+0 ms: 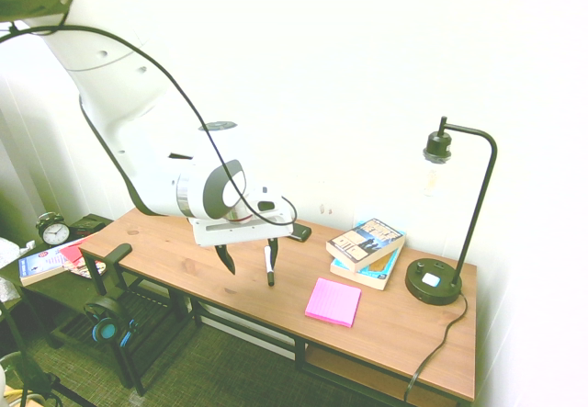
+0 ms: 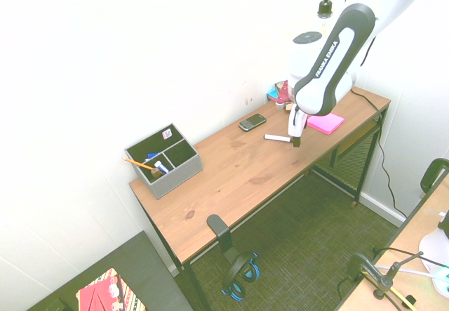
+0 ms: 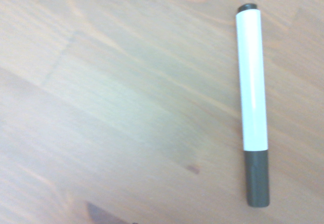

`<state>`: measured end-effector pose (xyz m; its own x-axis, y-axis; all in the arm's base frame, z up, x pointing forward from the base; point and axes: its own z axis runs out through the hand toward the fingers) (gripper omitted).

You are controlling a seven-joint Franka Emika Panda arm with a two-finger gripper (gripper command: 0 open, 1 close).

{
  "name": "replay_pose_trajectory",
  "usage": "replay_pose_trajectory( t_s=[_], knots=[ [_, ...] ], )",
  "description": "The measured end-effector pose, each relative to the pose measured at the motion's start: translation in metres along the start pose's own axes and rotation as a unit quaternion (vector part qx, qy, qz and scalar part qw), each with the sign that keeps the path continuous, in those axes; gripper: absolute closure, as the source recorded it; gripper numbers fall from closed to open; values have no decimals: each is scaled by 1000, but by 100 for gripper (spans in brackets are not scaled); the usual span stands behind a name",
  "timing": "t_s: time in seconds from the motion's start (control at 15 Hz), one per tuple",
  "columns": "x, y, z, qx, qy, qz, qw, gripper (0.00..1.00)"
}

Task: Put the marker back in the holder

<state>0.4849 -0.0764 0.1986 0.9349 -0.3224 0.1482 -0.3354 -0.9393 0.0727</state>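
Observation:
The marker [image 1: 268, 265], white with a black cap, lies flat on the wooden desk [image 1: 395, 329]. It also shows in the second exterior view as the marker [image 2: 278, 137] and at the right of the wrist view as the marker [image 3: 253, 102]. My gripper [image 1: 248, 258] hangs open just above the desk, and the marker lies close by one finger [image 1: 273, 249], off centre between the two. Nothing is held. The grey holder [image 2: 163, 160] stands at the far end of the desk by the wall, with an orange pencil [image 2: 138, 163] and blue items in its compartments. The arm hides it in the first exterior view.
A dark phone [image 2: 252, 122] lies near the wall just behind the marker. A pink sticky pad [image 1: 333, 301], stacked books [image 1: 367, 251] and a black lamp [image 1: 434, 281] occupy the other end of the desk. Bare wood [image 2: 238, 163] lies between marker and holder.

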Motion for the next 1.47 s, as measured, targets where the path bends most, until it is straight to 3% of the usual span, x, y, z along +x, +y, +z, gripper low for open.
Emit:
replay_pose_trajectory(
  t_s=[0.2,0.27,0.8,1.47],
  knots=[
    [19,1,18,6,-5,-12,1000,0],
    [25,1,22,8,-6,-17,1000,100],
    [57,-3,46,10,-20,-29,999,100],
    [60,-11,48,7,-24,-26,999,100]
  ],
)
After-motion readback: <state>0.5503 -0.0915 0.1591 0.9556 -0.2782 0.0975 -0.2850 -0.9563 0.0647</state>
